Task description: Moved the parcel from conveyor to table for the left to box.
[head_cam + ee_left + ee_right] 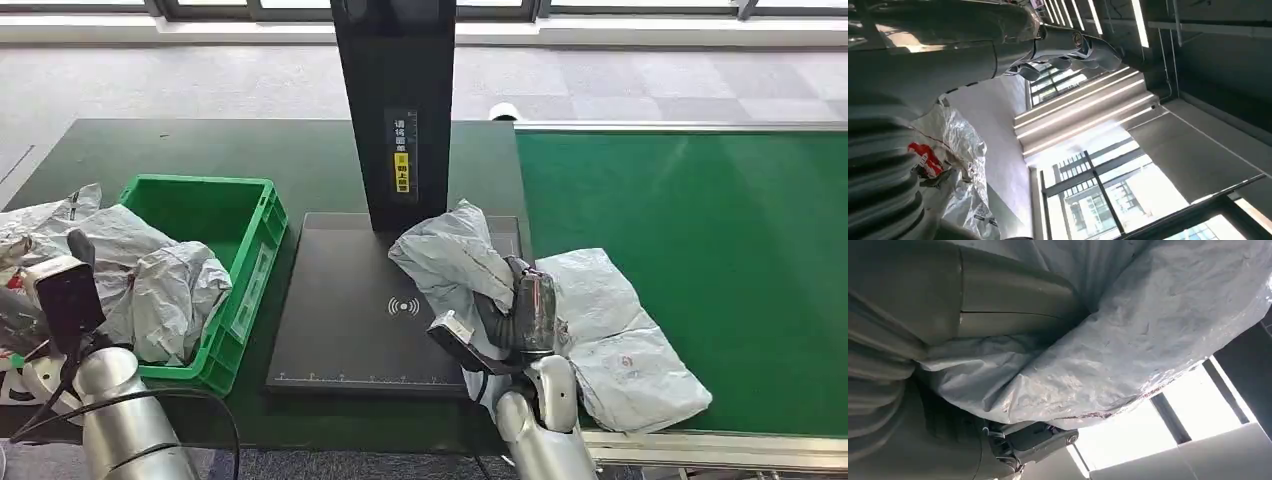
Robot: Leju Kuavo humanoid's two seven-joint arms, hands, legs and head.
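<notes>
- Parcel (455, 262) is up in your right hand (518, 318), fingers clamped on the grey bag above the black scanner pad's (340, 330) right edge.
- Carry it clear of the second parcel (620, 340) on the green conveyor (720, 220).
- Set it flat on the pad, then release.
- Left hand (62, 295) sits by the green crate (215, 215); whether it's gripping that crinkled bag (955, 165), you can't tell.

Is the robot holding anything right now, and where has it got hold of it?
Its right hand grips a crumpled grey plastic mailer parcel by its near end.
</notes>
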